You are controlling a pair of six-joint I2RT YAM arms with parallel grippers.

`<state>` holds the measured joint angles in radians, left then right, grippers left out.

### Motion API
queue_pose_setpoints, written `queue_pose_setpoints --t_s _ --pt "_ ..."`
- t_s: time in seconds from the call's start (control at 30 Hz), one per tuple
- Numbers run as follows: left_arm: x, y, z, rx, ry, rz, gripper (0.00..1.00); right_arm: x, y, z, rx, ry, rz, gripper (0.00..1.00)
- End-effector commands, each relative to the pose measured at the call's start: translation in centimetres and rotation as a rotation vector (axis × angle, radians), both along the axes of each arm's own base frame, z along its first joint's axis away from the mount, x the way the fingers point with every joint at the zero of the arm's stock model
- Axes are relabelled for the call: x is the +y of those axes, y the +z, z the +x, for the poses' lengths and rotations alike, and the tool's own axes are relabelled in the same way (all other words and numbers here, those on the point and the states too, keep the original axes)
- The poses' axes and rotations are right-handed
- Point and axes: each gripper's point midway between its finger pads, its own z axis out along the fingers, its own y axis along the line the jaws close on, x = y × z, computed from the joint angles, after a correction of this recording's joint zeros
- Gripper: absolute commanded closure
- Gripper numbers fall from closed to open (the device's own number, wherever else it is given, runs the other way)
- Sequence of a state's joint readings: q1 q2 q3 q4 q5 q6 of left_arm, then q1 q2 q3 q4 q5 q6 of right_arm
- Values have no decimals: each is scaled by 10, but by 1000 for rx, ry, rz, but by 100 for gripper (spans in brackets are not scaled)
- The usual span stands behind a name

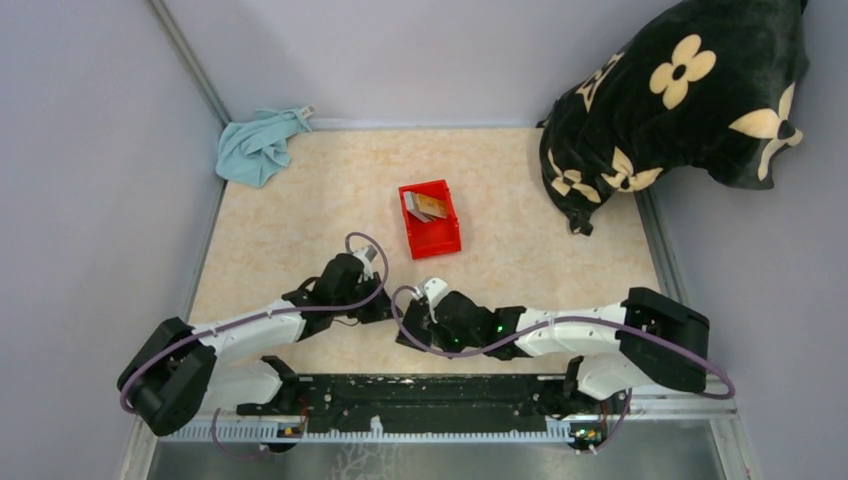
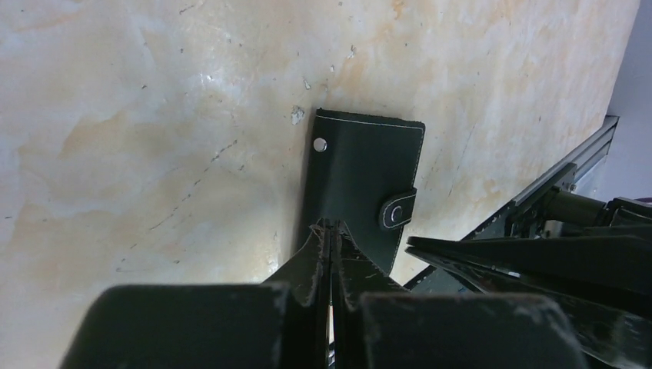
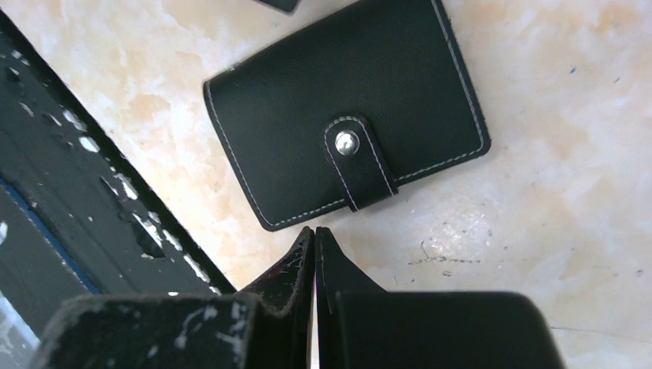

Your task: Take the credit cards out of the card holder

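The card holder [image 2: 357,184] is a black wallet, folded shut with its snap strap fastened, lying flat on the table; it also shows in the right wrist view [image 3: 346,115]. In the top view it is partly hidden between the two grippers. My left gripper [image 2: 330,224] is shut and empty, its tips over the wallet's near edge. My right gripper [image 3: 315,231] is shut and empty, its tips just off the wallet's long edge. Tan and grey credit cards [image 1: 425,206] lie in the red bin [image 1: 440,240].
A blue cloth [image 1: 258,145] lies at the back left corner. A black flowered cushion [image 1: 680,100] fills the back right. The arms' black base rail [image 1: 420,395] runs along the near edge, close to the wallet. Grey walls enclose the table.
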<state>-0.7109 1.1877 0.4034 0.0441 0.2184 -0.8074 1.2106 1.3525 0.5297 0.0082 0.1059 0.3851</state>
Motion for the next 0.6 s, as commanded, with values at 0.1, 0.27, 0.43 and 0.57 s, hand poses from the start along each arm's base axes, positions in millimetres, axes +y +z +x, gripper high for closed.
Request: queue_pose_setpoints --t_s 0.1,0.27,0.43,0.57 --pt "-8 9 -2 -3 -30 -60 100 16 55 17 -135 24 66 100" --pt "-16 16 -5 4 -55 -103 100 13 51 35 -213 22 4 91" --pt "-16 11 -9 30 -67 -101 100 22 49 45 -250 64 -42 49" --pt "-15 3 -13 52 -68 -90 100 33 53 46 -262 94 -22 40"
